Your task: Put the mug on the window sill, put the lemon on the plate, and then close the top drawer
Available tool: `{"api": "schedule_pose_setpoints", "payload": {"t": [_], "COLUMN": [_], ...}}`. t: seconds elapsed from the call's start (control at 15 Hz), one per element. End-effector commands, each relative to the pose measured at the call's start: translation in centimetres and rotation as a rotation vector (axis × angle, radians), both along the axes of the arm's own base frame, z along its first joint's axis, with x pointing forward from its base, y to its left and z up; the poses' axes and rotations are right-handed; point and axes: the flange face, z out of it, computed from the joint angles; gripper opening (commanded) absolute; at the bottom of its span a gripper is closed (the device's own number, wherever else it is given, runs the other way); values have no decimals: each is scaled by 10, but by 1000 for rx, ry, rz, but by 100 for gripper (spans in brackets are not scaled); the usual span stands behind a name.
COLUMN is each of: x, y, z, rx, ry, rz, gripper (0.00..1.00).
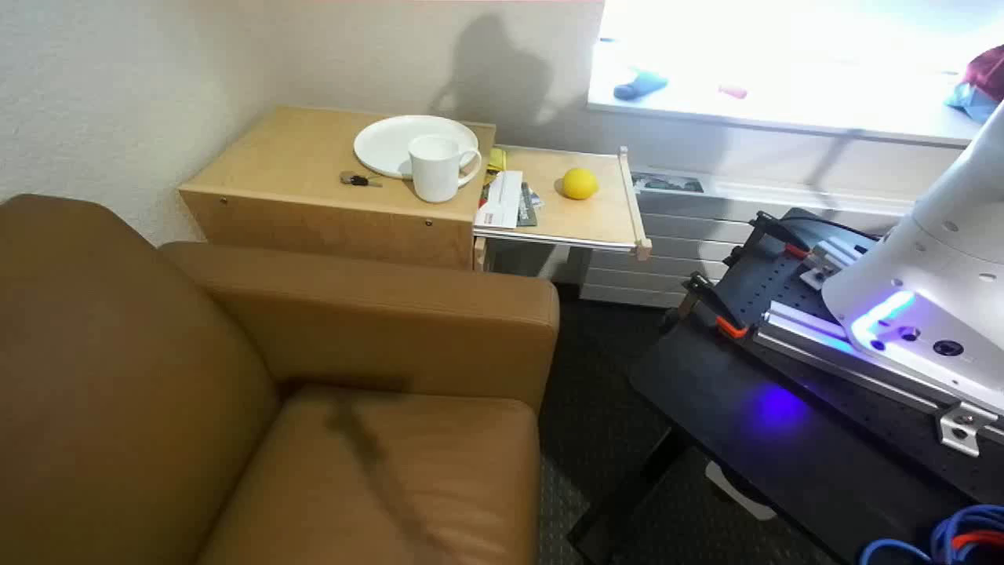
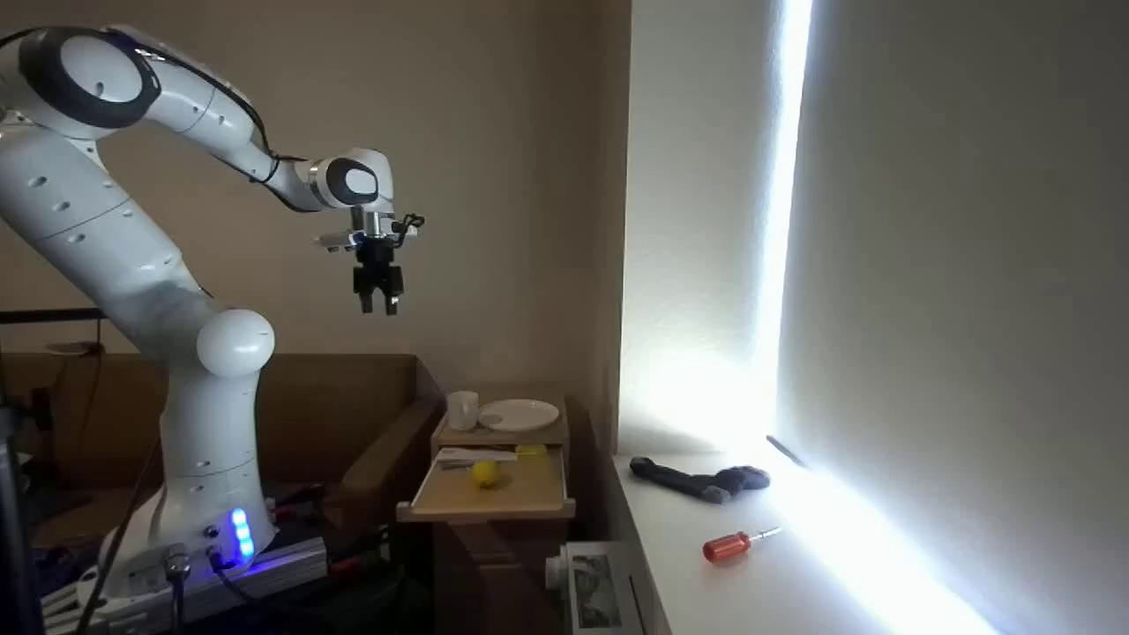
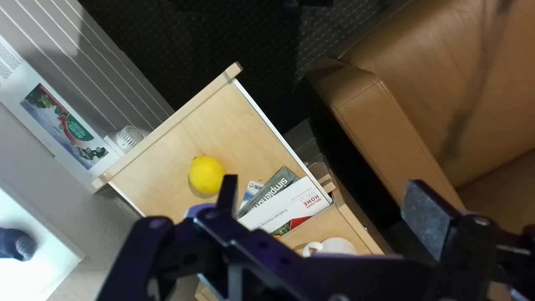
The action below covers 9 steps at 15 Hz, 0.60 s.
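Observation:
The white mug stands upright on the wooden cabinet beside the white plate; both also show in an exterior view, mug and plate. The yellow lemon lies in the pulled-out top drawer; in the wrist view the lemon lies near the drawer front. The white window sill runs along the wall to the right. My gripper hangs high above the cabinet, pointing down. In the wrist view its fingers are wide apart and empty; they hide part of the mug and the plate.
Keys lie on the cabinet. Papers lie in the drawer's inner end. A red screwdriver and a dark object lie on the sill. A brown sofa armrest and a radiator flank the drawer.

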Motion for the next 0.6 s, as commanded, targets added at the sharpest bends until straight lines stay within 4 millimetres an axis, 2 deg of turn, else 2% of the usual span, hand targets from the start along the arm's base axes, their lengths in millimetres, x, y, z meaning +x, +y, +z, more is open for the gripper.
{"api": "schedule_pose_setpoints", "payload": {"t": [0.0, 0.07, 0.13, 0.2, 0.4, 0.53], "x": [0, 0, 11, 22, 38, 52], "y": [0, 0, 5, 9, 14, 19], "z": [0, 0, -17, -46, -107, -135], "rx": [0, 0, -29, -28, 49, 126], "ry": [1, 1, 52, 110, 204, 207], "rz": [0, 0, -31, -81, -198, -301], "gripper": [100, 100, 100, 100, 100, 100]}}
